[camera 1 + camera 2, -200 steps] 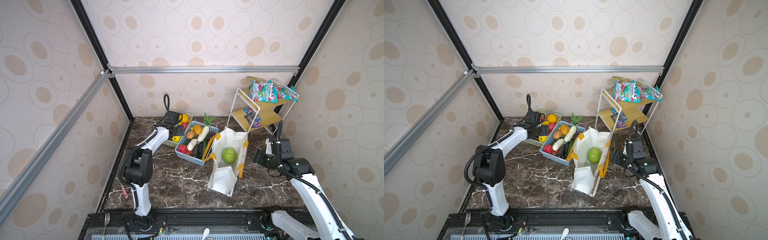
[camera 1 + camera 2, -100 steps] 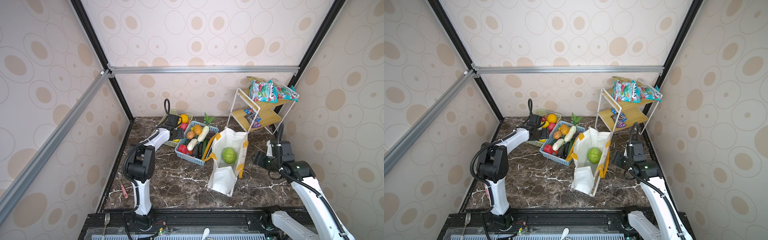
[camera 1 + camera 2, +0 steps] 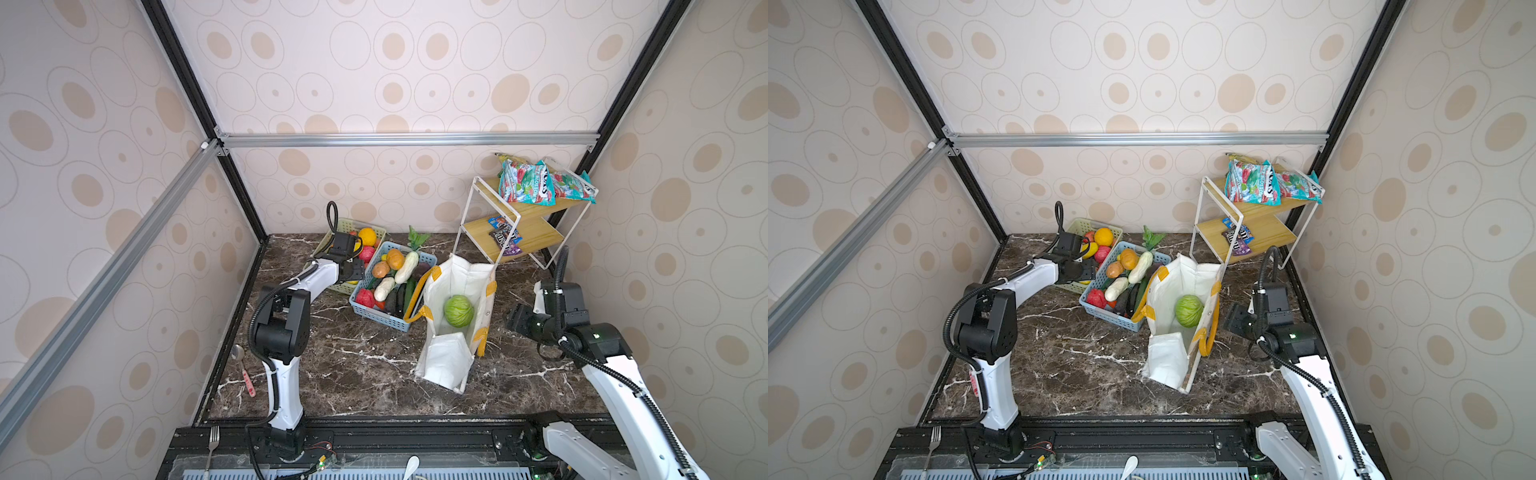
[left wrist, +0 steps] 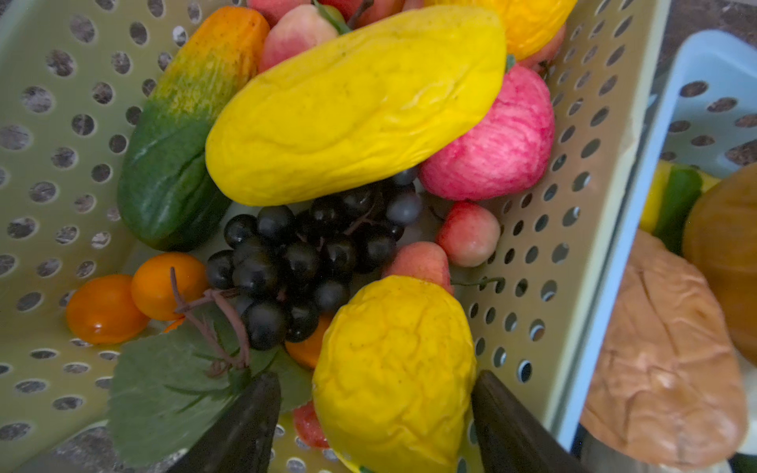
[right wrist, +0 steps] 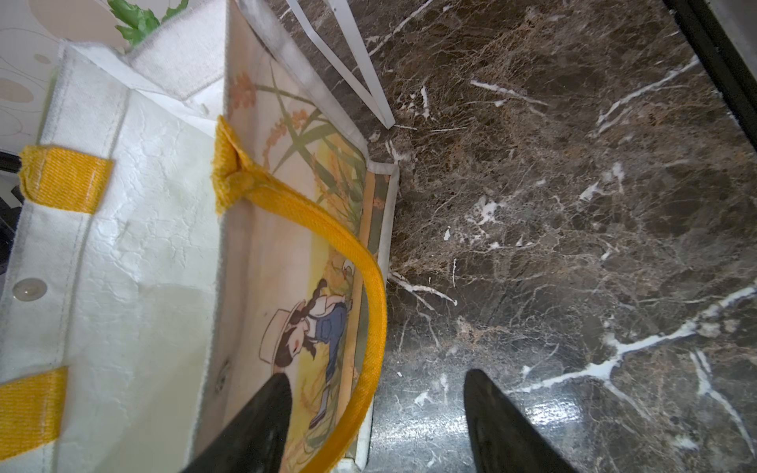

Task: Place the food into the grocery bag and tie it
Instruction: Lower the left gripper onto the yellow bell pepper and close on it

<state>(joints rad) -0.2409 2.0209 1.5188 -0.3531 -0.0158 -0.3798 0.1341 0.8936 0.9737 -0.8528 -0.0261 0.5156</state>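
Over at the pale green basket [image 4: 532, 245], the left gripper [image 4: 372, 381] has its jaws open around a knobbly yellow fruit [image 4: 393, 360], unclamped. Pick step, I'd guess: next needs a squeeze, then a lift to the grocery bag [image 3: 446, 365], where a cabbage [image 3: 458, 311] sits. The right gripper [image 5: 375, 374] hangs open, empty, beside it.

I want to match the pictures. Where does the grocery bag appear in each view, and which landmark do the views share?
In a top view: bag stands open right of centre, beside the blue basket.
In a top view: bag near the centre, right of that basket.
Left wrist: not in it.
Right wrist: bag fills nearly half the picture, printed side showing.
Shared landmark: the yellow handle hanging outside the wall farthest from the basket.
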